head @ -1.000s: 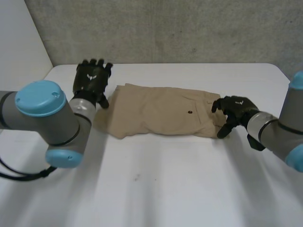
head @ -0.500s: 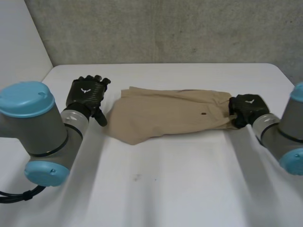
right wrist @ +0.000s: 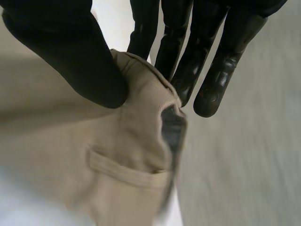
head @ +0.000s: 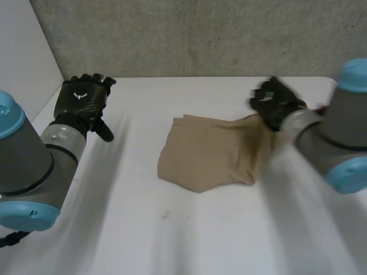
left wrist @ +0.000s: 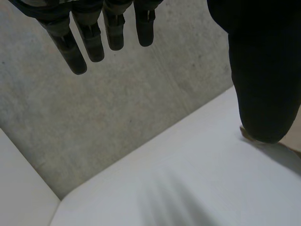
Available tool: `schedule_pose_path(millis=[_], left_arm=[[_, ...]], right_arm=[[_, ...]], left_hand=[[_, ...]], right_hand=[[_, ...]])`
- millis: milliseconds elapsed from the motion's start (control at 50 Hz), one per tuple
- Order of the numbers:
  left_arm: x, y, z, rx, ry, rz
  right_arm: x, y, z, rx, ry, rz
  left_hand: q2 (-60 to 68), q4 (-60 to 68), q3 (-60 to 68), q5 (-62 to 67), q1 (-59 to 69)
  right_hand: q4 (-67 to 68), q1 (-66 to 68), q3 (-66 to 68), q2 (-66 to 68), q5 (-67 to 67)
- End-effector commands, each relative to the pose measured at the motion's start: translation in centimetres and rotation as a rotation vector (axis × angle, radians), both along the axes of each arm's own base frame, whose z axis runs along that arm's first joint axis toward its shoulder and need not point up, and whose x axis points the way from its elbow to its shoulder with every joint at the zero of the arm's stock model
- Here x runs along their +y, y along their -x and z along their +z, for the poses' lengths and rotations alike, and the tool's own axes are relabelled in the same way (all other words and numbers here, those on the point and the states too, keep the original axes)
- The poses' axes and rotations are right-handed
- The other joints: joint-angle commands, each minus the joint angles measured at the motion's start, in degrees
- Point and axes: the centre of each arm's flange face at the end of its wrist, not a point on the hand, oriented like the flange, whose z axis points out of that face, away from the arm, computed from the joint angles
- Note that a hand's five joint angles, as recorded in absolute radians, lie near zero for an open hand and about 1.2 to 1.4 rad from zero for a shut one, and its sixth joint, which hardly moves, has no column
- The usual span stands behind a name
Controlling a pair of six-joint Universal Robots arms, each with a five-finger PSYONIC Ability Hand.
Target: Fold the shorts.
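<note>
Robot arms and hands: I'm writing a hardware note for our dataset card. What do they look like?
The left arm and right arm are thick grey cylinders with rounded light-blue caps at the joints. Each ends in a black hand. The left hand has a woven-looking back with a small white winged emblem; the right hand is likewise black. The fingers are slim with rounded tips.

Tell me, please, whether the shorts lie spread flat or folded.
Partly folded: the right hand pinches the waistband end of the shorts, raised above the table; the rest lies mostly flat on it.
</note>
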Motion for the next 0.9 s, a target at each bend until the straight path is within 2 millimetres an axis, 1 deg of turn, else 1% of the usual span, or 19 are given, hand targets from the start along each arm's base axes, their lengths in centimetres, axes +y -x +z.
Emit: schedule_pose_path(millis=[20,80,100,160,240,260,320,340,360,400,460,480,500,520,620,640,760,800,900], left_arm=[[-1.2,1.5,1.2,0.035,0.067,-0.025],[-1.8,2.9,1.4,0.046,0.092,-0.048],[-2.0,3.1,1.5,0.049,0.096,-0.048],[-2.9,3.9,1.7,0.057,0.112,-0.055],[-4.1,4.7,2.2,0.068,0.141,-0.06],[-4.4,4.9,2.2,0.07,0.143,-0.061],[-4.9,6.1,2.1,0.077,0.155,-0.083],[-5.0,6.6,1.9,0.078,0.155,-0.092],[-4.9,7.7,1.7,0.081,0.158,-0.116],[-4.9,8.6,1.3,0.082,0.156,-0.135],[-4.7,10.1,-0.2,0.069,0.124,-0.169],[-4.6,10.5,-0.6,0.064,0.109,-0.181],[-4.4,10.9,-1.1,0.058,0.092,-0.195],[-3.9,11.7,-2.3,0.044,0.051,-0.226],[-2.7,13.2,-5.6,0.009,-0.073,-0.282],[-2.7,13.3,-6.1,0.003,-0.094,-0.283],[-2.6,12.9,-9.2,-0.065,-0.23,-0.27],[-2.7,12.7,-9.8,-0.081,-0.256,-0.265],[-3.2,12.1,-10.7,-0.114,-0.3,-0.249]], right_arm=[[7.1,-9.8,-4.5,-0.069,0.005,0.427],[8.0,-10.5,-5.7,-0.096,-0.039,0.488],[8.4,-10.6,-6.2,-0.128,-0.095,0.514],[8.4,-10.5,-6.1,-0.201,-0.172,0.51],[7.7,-10.3,-3.3,-0.378,-0.261,0.456],[6.7,-9.8,-1.6,-0.47,-0.287,0.406],[3.6,-7.4,0.6,-0.631,-0.321,0.273],[1.8,-5.9,1.8,-0.731,-0.334,0.192],[1.0,-5.1,2.4,-0.773,-0.34,0.161],[-0.2,-3.9,3.3,-0.845,-0.355,0.114],[-1.4,-2.5,3.4,-0.866,-0.4,0.051],[-1.5,-2.5,3.2,-0.859,-0.416,0.04],[-1.7,-2.6,2.5,-0.841,-0.455,0.018],[-1.9,-2.6,1.9,-0.831,-0.479,0.005],[-2.5,-2.9,-1.0,-0.764,-0.592,-0.061],[-2.7,-3.1,-2.1,-0.732,-0.619,-0.075],[-3.2,-3.5,-5.4,-0.658,-0.681,-0.107],[-3.3,-3.6,-6.8,-0.628,-0.713,-0.122],[-3.2,-3.4,-8.7,-0.547,-0.734,-0.143]], left_hand=[[-1.63,-1.88,-2.45,-2.54,-1.45],[-1.63,-1.88,-2.45,-2.54,-1.45],[-1.63,-1.88,-2.45,-2.54,-1.45],[-1.63,-1.88,-2.45,-2.54,-1.45],[-1.63,-1.88,-2.45,-2.54,-1.45],[-1.63,-1.88,-2.45,-2.54,-1.45],[-1.63,-1.88,-2.45,-2.54,-1.45],[-1.63,-1.88,-2.45,-2.54,-1.45],[-1.63,-1.88,-2.45,-2.54,-1.45],[-1.63,-1.88,-2.45,-2.54,-1.45],[-1.63,-1.88,-2.45,-2.54,-1.45],[-1.63,-1.88,-2.45,-2.54,-1.45],[-1.63,-1.88,-2.45,-2.54,-1.45],[-1.63,-1.88,-2.45,-2.54,-1.45],[-1.59,-1.84,-2.41,-2.49,-1.41],[-1.42,-1.67,-2.24,-2.32,-1.24],[-1.08,-1.33,-1.9,-1.99,-0.9],[-1.08,-1.33,-1.9,-1.99,-0.9],[-1.08,-1.33,-1.9,-1.99,-0.9]], right_hand=[[11.79,24.52,12.24,12.92,14.25],[9.01,21.75,9.47,10.15,11.48],[-17.16,-4.42,-16.7,-16.03,-14.69],[-58.21,-45.48,-57.76,-57.08,-55.75],[-58.21,-45.48,-57.76,-57.08,-55.75],[-58.21,-45.48,-57.76,-57.08,-55.75],[-58.21,-45.48,-57.76,-57.08,-55.75],[-58.21,-45.48,-57.76,-57.08,-55.75],[-58.21,-45.48,-57.76,-57.08,-55.75],[-58.21,-45.48,-57.76,-57.08,-55.75],[-58.21,-45.48,-57.76,-57.08,-55.75],[-58.21,-45.48,-57.76,-57.08,-55.75],[-58.21,-45.48,-57.76,-57.08,-55.75],[-58.21,-45.48,-57.76,-57.08,-55.75],[-58.21,-45.48,-57.76,-57.08,-55.75],[-58.21,-45.48,-57.76,-57.08,-55.75],[-58.21,-45.48,-57.76,-57.08,-55.75],[-58.21,-45.48,-57.76,-57.08,-55.75],[-58.21,-45.48,-57.76,-57.08,-55.75]])
